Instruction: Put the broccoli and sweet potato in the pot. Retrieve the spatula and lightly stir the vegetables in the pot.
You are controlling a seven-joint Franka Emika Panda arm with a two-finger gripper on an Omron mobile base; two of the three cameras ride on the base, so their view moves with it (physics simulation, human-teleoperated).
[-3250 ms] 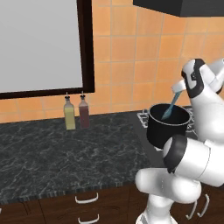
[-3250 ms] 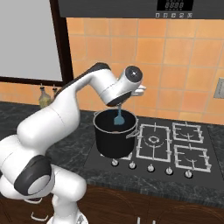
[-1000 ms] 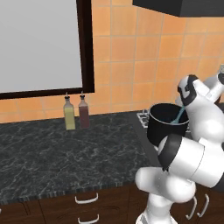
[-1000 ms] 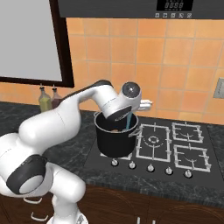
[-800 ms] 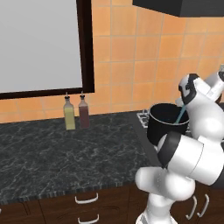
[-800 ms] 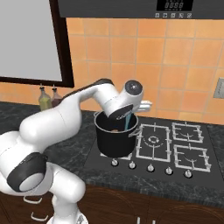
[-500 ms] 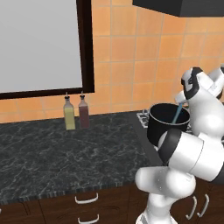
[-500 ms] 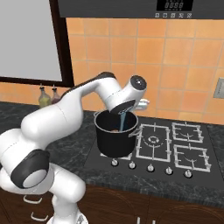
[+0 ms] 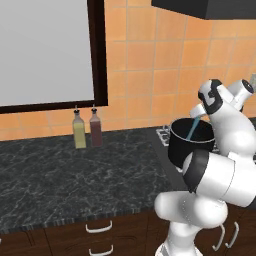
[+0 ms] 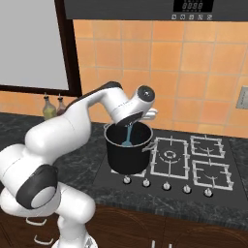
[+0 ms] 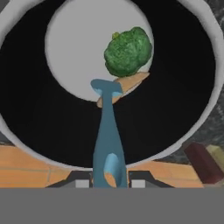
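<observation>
Two vegetables, lumpy green broccoli (image 11: 128, 51) and orange-brown sweet potato (image 11: 131, 82), lie in the tall black stockpot (image 10: 127, 154); the hand (image 11: 109, 178), clamped on the slim light blue spatula (image 11: 106, 127), should sweep gently, staying off the stockpot's wall.

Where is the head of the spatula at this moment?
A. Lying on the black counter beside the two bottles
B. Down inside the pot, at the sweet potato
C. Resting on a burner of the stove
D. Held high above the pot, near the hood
B: in the hand view the spatula, gripped by the claw, reaches down into the pot and its head meets the sweet potato beside the broccoli.
</observation>
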